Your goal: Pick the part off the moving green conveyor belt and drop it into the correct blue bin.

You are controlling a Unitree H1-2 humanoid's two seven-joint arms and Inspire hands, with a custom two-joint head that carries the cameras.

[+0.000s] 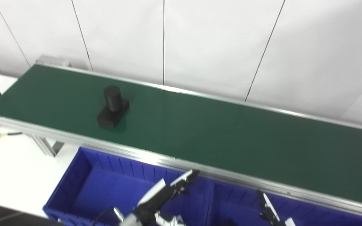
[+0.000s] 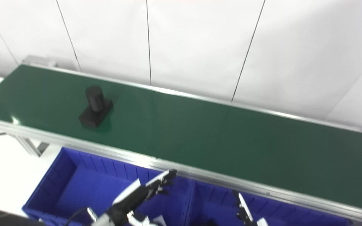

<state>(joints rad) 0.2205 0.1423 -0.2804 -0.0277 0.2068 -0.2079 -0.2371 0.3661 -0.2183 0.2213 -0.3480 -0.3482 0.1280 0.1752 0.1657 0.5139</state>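
Observation:
A black part (image 1: 113, 107), a short cylinder standing on a flat block, rides on the green conveyor belt (image 1: 218, 131) toward its left end. My left hand (image 1: 163, 194) hovers low over the left blue bin (image 1: 83, 182), fingers stretched out and apart, holding nothing. It is well to the right of the part and nearer than the belt's front rail. Only the fingertips of my right hand (image 1: 269, 208) show at the bottom edge above the right blue bin (image 1: 231, 201); they look spread and hold nothing.
An aluminium rail (image 1: 200, 169) edges the belt's near side, with the two blue bins side by side just below it. A white table (image 1: 11, 163) lies at left, with the conveyor's metal legs (image 1: 47, 146) and a cable. White wall panels stand behind the belt.

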